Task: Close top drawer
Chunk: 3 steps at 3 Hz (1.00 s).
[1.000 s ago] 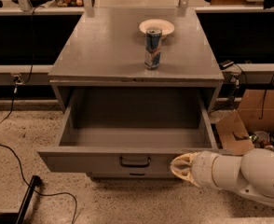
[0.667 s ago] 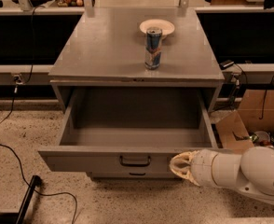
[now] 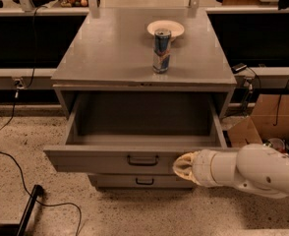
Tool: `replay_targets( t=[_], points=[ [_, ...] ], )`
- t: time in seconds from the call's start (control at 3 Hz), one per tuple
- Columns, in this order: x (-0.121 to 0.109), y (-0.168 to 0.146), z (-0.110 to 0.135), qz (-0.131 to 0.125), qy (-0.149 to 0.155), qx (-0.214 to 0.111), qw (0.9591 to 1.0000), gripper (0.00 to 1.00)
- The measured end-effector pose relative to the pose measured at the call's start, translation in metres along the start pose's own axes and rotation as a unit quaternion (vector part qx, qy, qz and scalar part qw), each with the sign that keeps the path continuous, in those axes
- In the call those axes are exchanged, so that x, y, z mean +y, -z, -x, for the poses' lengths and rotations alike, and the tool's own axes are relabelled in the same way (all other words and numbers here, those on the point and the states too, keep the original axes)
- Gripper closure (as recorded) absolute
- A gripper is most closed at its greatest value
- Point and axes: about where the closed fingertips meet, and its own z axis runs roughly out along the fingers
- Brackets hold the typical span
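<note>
Little has changed in the last second: the gripper (image 3: 184, 166), jaws drawn together on nothing, has edged forward against the front of the top drawer (image 3: 100, 160), right of its handle (image 3: 142, 160). That drawer has slid in slightly yet stands mostly open, so closing has only begun.

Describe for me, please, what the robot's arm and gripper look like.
The arm is a thick, smooth, rounded white shell in segments, with a ring-like seam near the wrist. The gripper is a pale cream, rounded tip at the front of the top drawer, right of its handle. No cables or markings show on either.
</note>
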Motion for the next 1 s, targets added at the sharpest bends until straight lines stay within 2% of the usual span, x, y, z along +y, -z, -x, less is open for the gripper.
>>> replay_targets(
  t=[0.33, 0.67, 1.0],
  points=[
    [-0.032, -0.016, -0.003, -0.017, 0.020, 0.013, 0.9996, 1.00],
    [-0.085, -0.031, -0.009, -0.051, 0.045, 0.018, 0.9975, 1.00],
    [-0.130, -0.044, -0.018, -0.079, 0.053, 0.008, 0.9955, 1.00]
  ],
)
